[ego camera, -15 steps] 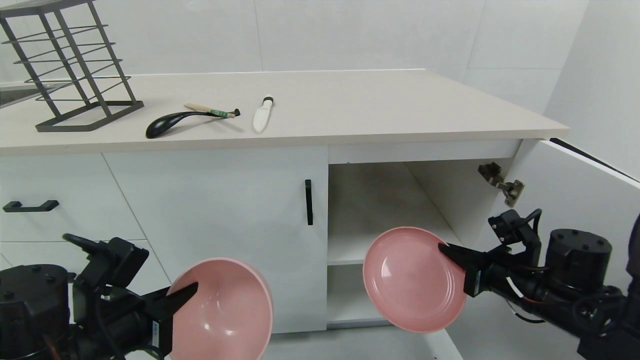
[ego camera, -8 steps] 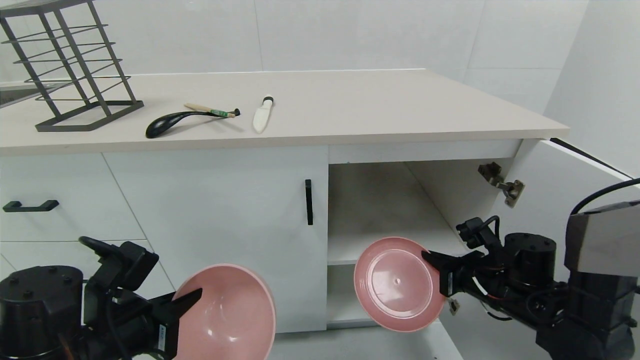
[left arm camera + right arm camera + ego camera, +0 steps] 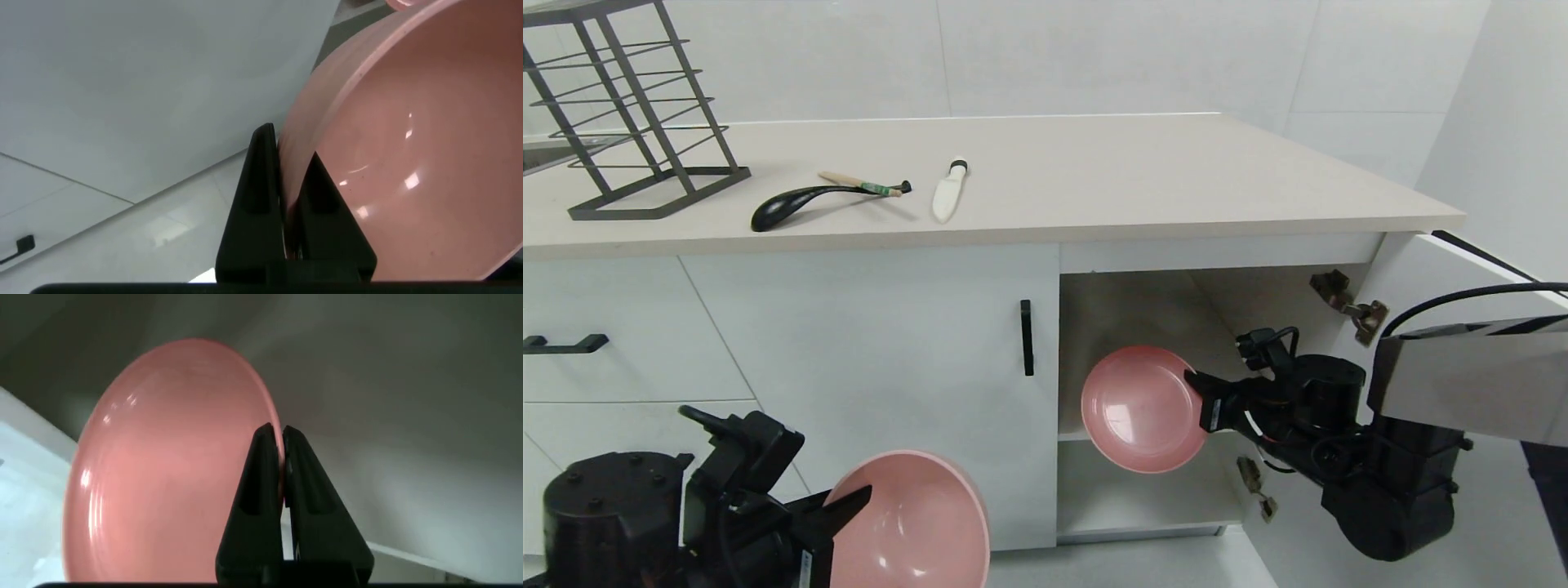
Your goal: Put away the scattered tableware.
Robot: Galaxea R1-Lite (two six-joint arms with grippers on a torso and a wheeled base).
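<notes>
- Right pincer (image 3: pixel 1194 385) is clamped on the rim of the pink plate (image 3: pixel 1141 408). The plate is held on edge at the mouth of the open cupboard (image 3: pixel 1135 306), lower centre-right of the head view, level with the shelf (image 3: pixel 1069 431) lip.
- Left pincer (image 3: pixel 862 496) is clamped on the rim of the pink bowl (image 3: pixel 915 531), bottom left of centre, in front of the closed door (image 3: pixel 890 359) and well apart from the opening.
- On the bench (image 3: pixel 1111 175), upper left: black ladle (image 3: pixel 788 204), chopsticks (image 3: pixel 858 182) and white knife (image 3: pixel 948 196), near the wire rack (image 3: pixel 629 122) — none put away yet.
- Risk: the plate is pinched at 1 rim point only. A knock on the shelf lip or the closed door's edge could twist it loose.
- Risk: let go on edge, it would likely roll or tip off the shelf, so it probably needs laying flat.
- Room: closed door edge to the plate's left, hinge (image 3: pixel 1347 302) and open door (image 3: pixel 1437 269) to its right, with the arm crowding that side.
- Judged — the bowl has little way in while that arm sits there.
</notes>
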